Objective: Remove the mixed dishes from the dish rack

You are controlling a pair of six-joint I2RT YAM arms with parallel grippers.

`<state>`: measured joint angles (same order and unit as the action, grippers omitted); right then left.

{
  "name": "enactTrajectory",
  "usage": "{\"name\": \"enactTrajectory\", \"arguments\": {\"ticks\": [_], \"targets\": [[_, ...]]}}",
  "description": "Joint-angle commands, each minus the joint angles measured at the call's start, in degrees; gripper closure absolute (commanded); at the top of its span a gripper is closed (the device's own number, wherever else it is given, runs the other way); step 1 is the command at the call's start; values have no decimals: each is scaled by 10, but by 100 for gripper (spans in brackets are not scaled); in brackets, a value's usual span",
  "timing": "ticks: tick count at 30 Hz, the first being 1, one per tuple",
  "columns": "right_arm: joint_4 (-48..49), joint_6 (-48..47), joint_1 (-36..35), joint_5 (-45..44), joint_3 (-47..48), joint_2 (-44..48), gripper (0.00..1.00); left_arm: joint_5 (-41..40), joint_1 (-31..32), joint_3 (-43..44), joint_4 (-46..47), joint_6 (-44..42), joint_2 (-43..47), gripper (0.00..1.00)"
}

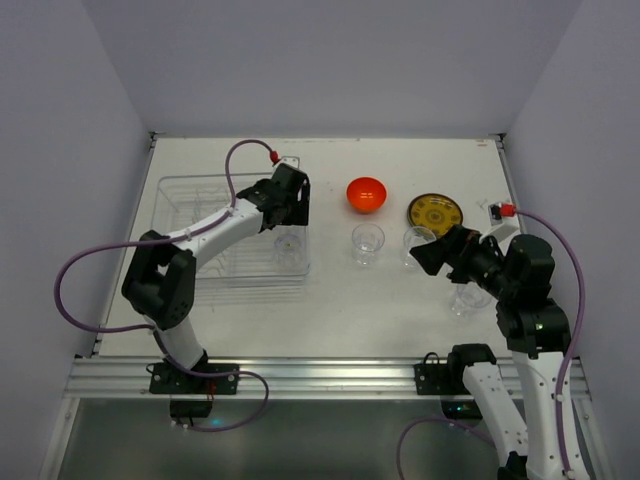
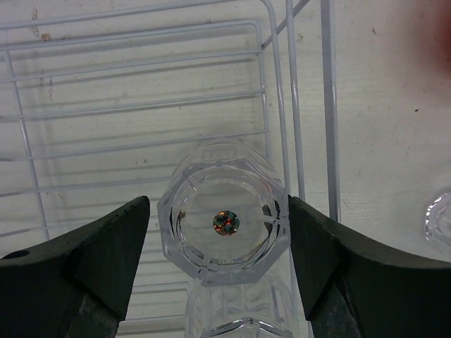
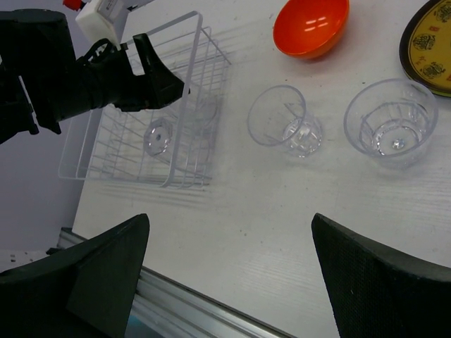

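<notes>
The clear dish rack (image 1: pixel 195 235) stands at the left. Two clear glasses stand upside down at its right side. My left gripper (image 1: pixel 290 208) is open and straddles one of them; the right finger is at its rim, the left finger a little apart. My right gripper (image 1: pixel 432 252) is open and empty above the table. On the table are the orange bowl (image 1: pixel 367 194), the yellow patterned plate (image 1: pixel 435 212) and three upright glasses (image 1: pixel 367 243), (image 1: pixel 418 245), (image 1: pixel 468 298). No black plate is in view.
The right wrist view shows the rack (image 3: pixel 106 151), the bowl (image 3: pixel 311 27), two glasses (image 3: pixel 285 116), (image 3: pixel 390 123) and the table's metal front rail (image 3: pixel 211 310). The rack's wire wall (image 2: pixel 328 105) runs just right of the glasses.
</notes>
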<state>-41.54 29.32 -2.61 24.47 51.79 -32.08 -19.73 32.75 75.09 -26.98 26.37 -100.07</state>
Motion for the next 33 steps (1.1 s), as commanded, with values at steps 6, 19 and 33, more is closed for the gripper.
{"name": "enactTrajectory", "arguments": {"ticks": [6,19,33], "targets": [[7,-9,0,29,-11,5,1,-24,-2,1,29,9,-25,22],[100,43,0,124,-73,33,1,-58,-2,-2,27,27,24,89],[274,151,0,203,-149,34,1,18,-2,-19,88,54,294,100]]}}
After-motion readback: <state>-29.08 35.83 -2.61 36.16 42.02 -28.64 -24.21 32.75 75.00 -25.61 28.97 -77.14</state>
